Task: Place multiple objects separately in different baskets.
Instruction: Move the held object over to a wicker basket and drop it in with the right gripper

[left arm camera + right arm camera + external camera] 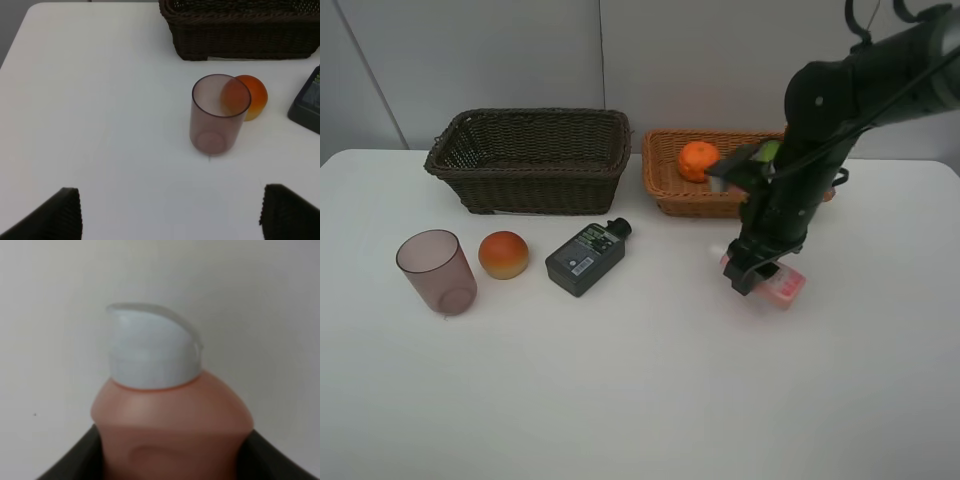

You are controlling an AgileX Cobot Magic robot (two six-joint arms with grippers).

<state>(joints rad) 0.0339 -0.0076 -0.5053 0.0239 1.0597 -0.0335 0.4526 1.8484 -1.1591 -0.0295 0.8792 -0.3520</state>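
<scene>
The pink white-capped bottle (pixel 783 288) is held above the table in front of the tan basket (pixel 685 200). My right gripper (pixel 760 275) has hold of it, and in the right wrist view its fingers (pixel 75 460) press both sides of the bottle (pixel 170 425). The orange (pixel 698 160) and the green fruit (pixel 769 151), half hidden by the arm, lie in the tan basket. The mauve cup (pixel 436 271), peach (pixel 503 254) and dark grey bottle (pixel 586 257) stand in front of the dark brown basket (pixel 530 185). My left gripper (pixel 170 215) is open, short of the cup (pixel 217 117).
The white table (pixel 620 400) reaches the wall behind the baskets. In the left wrist view the peach (pixel 255 95) sits just behind the cup, the dark basket (pixel 240 37) beyond them, and the grey bottle (pixel 307 107) at the edge of the picture.
</scene>
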